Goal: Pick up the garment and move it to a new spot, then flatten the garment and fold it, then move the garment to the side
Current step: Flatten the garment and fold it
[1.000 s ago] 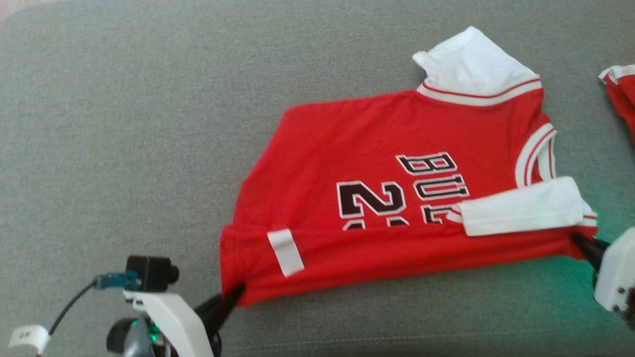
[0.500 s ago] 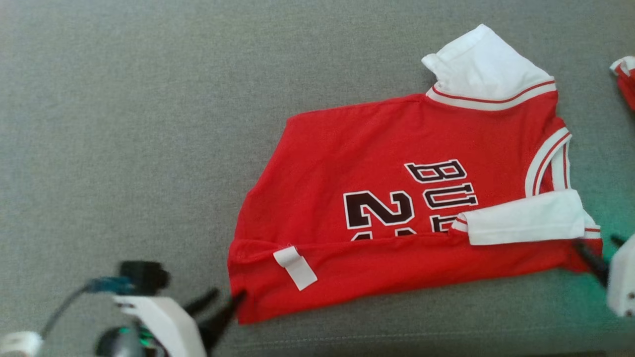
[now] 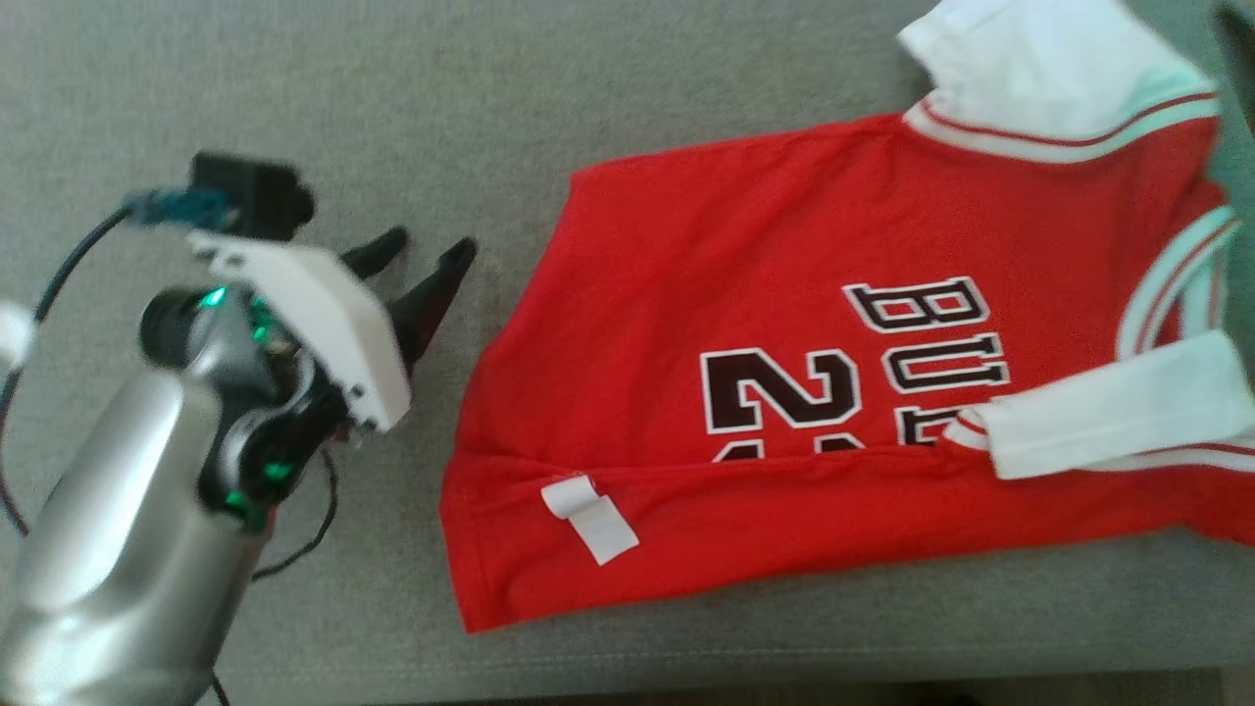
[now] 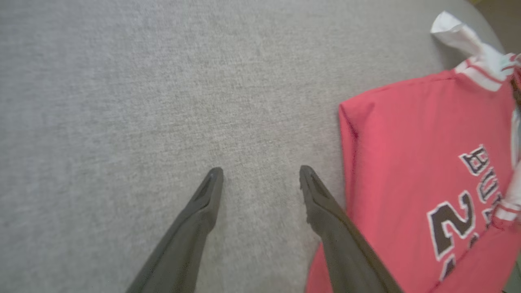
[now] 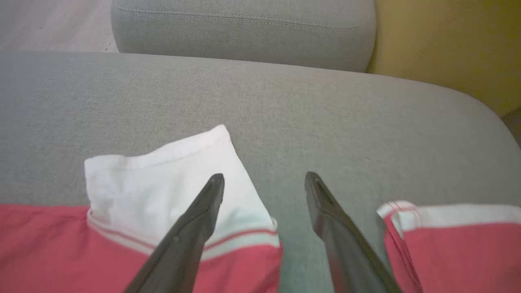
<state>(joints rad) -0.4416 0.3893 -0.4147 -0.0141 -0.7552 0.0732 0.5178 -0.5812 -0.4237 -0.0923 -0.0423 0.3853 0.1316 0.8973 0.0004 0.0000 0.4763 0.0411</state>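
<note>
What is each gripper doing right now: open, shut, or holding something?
Left gripper: open, empty, beside the jersey.
Right gripper: open, empty, near the white sleeve.

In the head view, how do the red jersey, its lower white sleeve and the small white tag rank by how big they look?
Largest: red jersey, though cropped at the frame edge.
Then: lower white sleeve.
Smallest: white tag.

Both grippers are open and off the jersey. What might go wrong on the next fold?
The right gripper hovers between a white sleeve and a second red garment; it might snag the wrong one.
The left gripper hovers beside the jersey over bare cushion; closing there would likely grab nothing.
</note>
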